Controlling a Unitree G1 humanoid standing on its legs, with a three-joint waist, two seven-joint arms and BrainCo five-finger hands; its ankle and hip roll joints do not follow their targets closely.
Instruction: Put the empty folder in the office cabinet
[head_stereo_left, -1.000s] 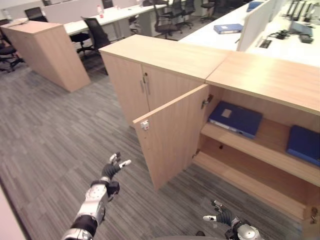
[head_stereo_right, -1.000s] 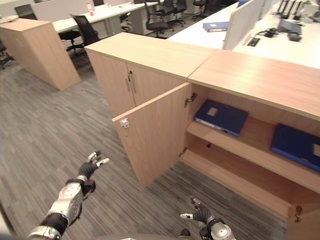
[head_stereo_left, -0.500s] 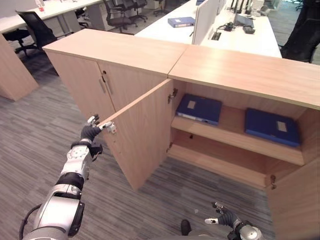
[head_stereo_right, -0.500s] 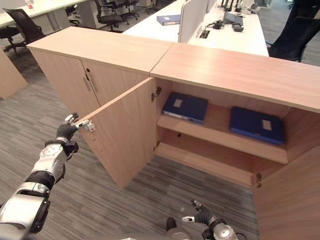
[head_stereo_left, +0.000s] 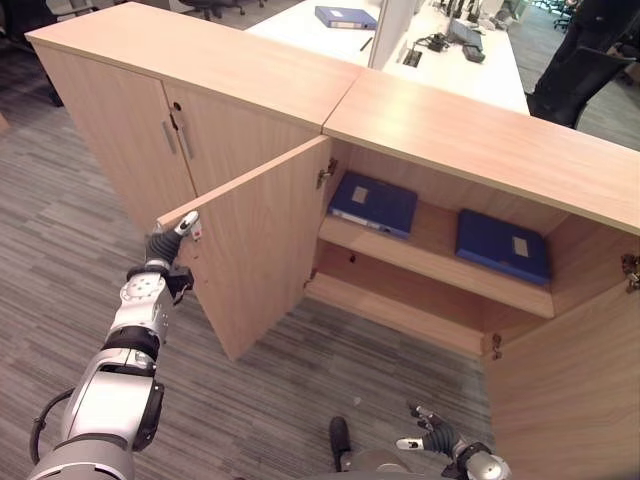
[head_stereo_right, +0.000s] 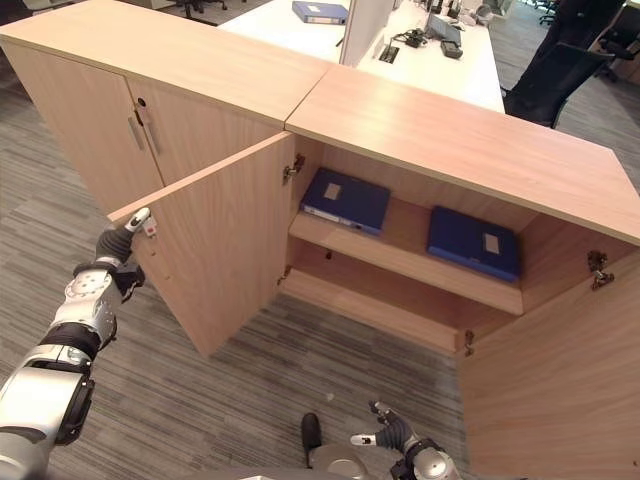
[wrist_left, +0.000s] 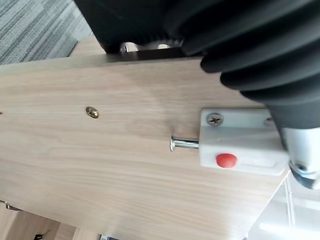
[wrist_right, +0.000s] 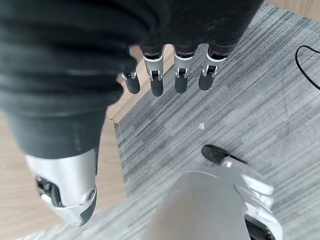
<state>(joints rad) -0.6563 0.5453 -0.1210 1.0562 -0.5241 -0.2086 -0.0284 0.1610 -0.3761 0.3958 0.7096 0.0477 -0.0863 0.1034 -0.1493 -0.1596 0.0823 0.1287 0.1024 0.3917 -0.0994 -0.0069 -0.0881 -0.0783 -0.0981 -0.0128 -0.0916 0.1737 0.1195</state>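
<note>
Left hand is up at the top outer corner of the open cabinet door, right by the white latch, though its finger state can't be made out. Right hand hangs low over the carpet, fingers loosely spread, holding nothing. Two blue folders lie flat on the shelf inside the cabinet, well apart.

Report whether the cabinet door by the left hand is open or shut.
Open: the cabinet door stands swung out, baring two blue folders on the shelf; the left hand touches its edge.
</note>
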